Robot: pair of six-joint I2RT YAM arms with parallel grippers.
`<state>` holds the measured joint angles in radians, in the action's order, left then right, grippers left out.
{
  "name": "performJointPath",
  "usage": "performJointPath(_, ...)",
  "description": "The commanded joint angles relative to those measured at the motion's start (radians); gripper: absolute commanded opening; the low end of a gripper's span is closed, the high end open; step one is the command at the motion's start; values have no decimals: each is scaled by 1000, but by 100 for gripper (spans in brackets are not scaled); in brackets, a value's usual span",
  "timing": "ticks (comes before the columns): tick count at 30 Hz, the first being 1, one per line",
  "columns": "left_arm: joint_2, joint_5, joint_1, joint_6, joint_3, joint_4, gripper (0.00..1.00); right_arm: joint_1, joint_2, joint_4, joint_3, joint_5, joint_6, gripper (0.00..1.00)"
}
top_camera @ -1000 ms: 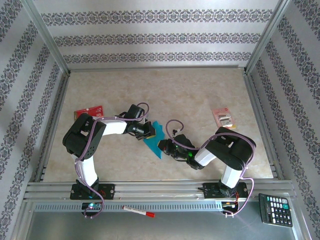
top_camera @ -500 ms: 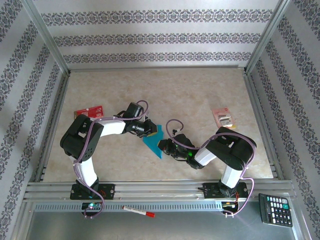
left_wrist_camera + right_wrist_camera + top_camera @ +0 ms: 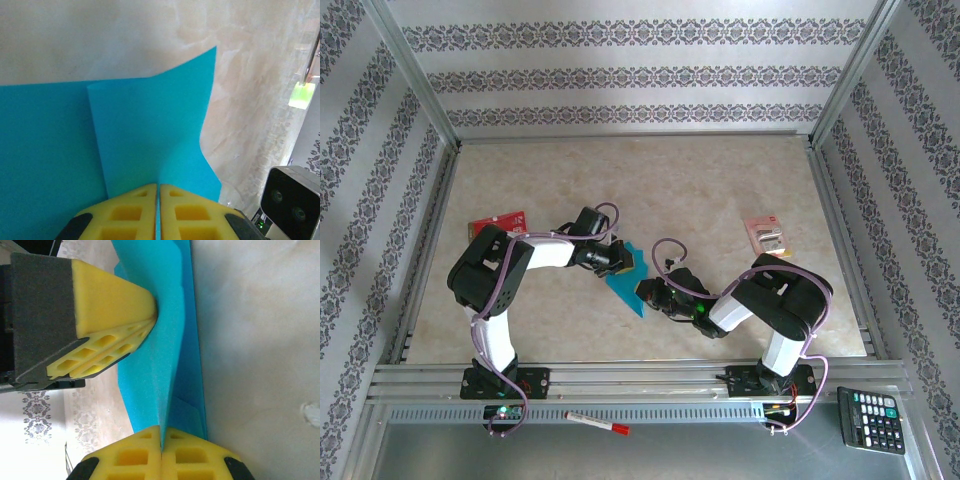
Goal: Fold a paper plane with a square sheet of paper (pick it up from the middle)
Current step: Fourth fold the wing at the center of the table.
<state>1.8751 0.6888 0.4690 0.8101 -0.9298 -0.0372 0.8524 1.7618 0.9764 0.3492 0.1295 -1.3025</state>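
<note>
Swinging back in toward 3 o'clock, the left arm's elbow is sitting again where it was a second ago, after bulging out toward 9 o'clock in between. The right arm is holding the same pose throughout.

In the overhead view the square sheet of paper [image 3: 623, 288], already creased into a narrower teal shape, is lying near the middle of the counter [image 3: 670, 180], a little toward 6 o'clock. The left fingers [image 3: 619, 262] are reaching onto its 11 o'clock end from 9 o'clock. The right fingers [image 3: 646, 292] are meeting its 4 o'clock side.

The left wrist view is showing the left fingers [image 3: 158, 186] pressed together, with a raised flap of the paper [image 3: 150, 125] running into the seam between the yellow pads. The rest of the sheet is lying flat on the counter.

In the right wrist view the right fingers [image 3: 161, 429] are likewise closed, pinching the edge of an upright ridge of the paper [image 3: 160, 340]. The left fingers [image 3: 150, 320] are clamping the same ridge farther along, toward 12 o'clock in that view.

A red-and-white card [image 3: 498, 222] is lying well apart at 9 o'clock and a red-and-white packet [image 3: 767, 235] at 3 o'clock. Past the counter's 6 o'clock edge, a red-capped marker [image 3: 598, 424] and a calculator [image 3: 870, 418] are resting.
</note>
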Motion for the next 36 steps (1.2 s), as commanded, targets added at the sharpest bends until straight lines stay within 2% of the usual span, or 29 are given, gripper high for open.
performJointPath(1,25,-31,-15,-31,11,32,9,-18,54,-224,-36,-34,43,0)
performJointPath(8,30,-35,-19,-18,64,-7,6,-22,30,-228,-32,-31,50,1)
performJointPath(24,30,-29,-26,-24,89,-28,5,-24,-190,-410,-21,-20,92,19)
performJointPath(36,24,-24,-28,-26,88,-23,5,-15,-350,-554,-16,-37,156,21)
